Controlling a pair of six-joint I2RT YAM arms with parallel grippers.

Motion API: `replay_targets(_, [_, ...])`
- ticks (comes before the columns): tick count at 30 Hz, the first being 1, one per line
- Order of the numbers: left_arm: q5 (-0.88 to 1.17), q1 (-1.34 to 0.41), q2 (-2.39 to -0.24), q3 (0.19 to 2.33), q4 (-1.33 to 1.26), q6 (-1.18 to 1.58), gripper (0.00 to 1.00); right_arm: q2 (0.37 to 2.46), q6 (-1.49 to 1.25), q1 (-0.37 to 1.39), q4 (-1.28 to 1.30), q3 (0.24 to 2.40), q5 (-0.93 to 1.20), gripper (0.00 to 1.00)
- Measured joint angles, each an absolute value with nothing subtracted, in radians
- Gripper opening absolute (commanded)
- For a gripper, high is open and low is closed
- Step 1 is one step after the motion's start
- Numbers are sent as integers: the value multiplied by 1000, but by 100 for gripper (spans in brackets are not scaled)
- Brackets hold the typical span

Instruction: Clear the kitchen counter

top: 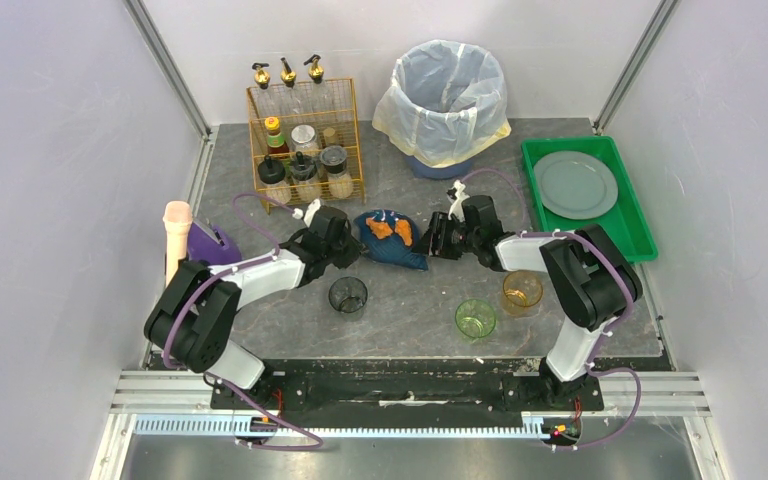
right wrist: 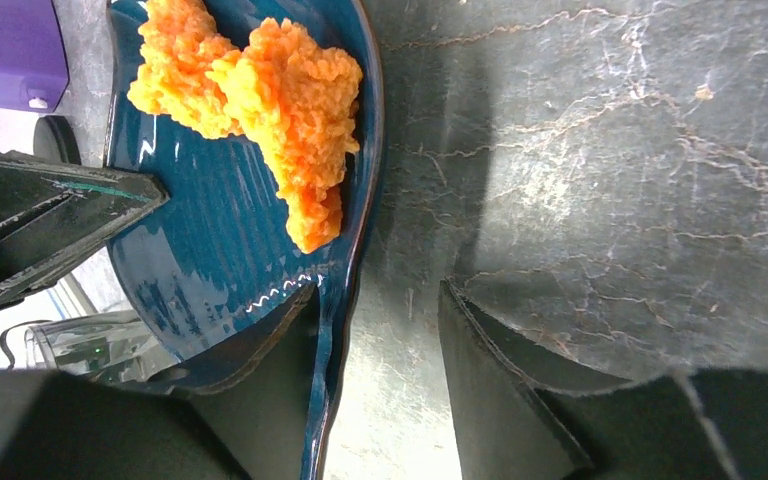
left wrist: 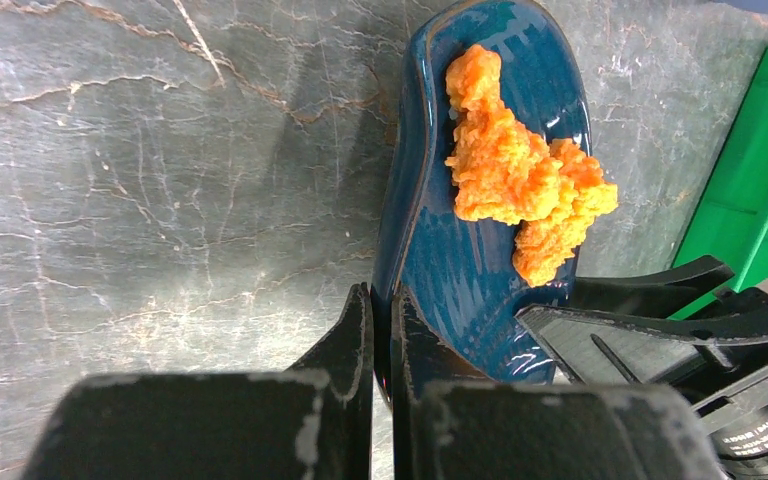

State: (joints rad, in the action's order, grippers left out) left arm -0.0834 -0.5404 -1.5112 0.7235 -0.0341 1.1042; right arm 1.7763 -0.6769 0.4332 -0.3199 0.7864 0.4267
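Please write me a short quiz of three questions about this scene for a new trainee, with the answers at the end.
1. Multiple choice: what does the left gripper clamp?
A) the dark cup
B) the rim of the blue plate
C) the green tray

2. True or false: the right gripper has the plate's rim between its jaws, but the jaws stand apart.

3. Count: how many cups stand on the kitchen counter, nearer the arms' bases than the plate?

Key
1. B
2. True
3. Three: the dark cup, the green cup and the amber cup.
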Motion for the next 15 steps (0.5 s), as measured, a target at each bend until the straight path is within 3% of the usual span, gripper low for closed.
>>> replay_targets(5, [-78,-546,-1510,723,-53,1111,2,1776,-682,435,-321,786,455,38])
replay_targets(10, [-76,-552,-1493,723,-54,1110,3,1766,-697,435,-328,787,482,13])
replay_targets(12, [-78,-552,-1477,722,-43,1110,8,1740,-709,434,-324,787,481,0])
replay_targets(15, [-76,-558,-1436,720,-40,1103,17,1695,-731,424,-321,788,454,0])
